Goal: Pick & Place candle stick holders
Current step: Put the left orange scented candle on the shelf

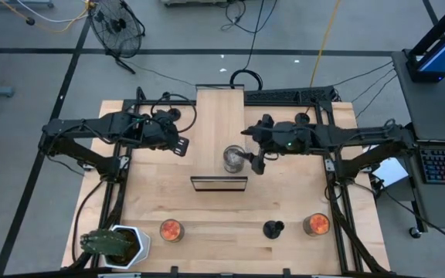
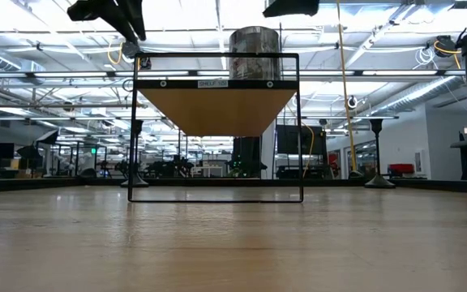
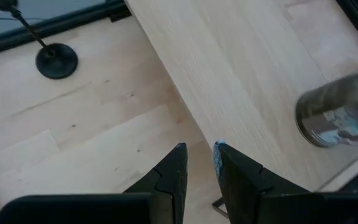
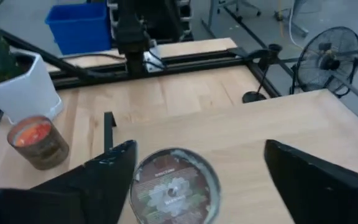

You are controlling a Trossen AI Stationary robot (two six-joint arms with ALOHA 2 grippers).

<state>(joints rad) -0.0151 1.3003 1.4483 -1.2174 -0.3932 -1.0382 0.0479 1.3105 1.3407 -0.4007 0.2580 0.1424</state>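
One black candle stick holder (image 1: 273, 228) stands on its disc base near the table's front edge. Another holder (image 3: 56, 60) stands on the table beyond the shelf's side and also shows in the right wrist view (image 4: 253, 96). A silver-lidded jar (image 1: 234, 158) rests on the raised wooden shelf (image 1: 219, 116). My right gripper (image 1: 252, 161) is open beside the jar, and its fingers (image 4: 114, 168) stand wide and higher than the jar (image 4: 173, 186) without touching it. My left gripper (image 1: 182, 147) hovers at the shelf's left edge, fingers (image 3: 173, 171) slightly apart and empty.
Two orange candle jars (image 1: 171, 229) (image 1: 316, 224) stand near the front edge, and a cactus in a white pot (image 1: 114, 243) sits at the front left corner. The shelf's black frame (image 2: 216, 130) rises mid-table. Bare wood lies between the shelf and the front row.
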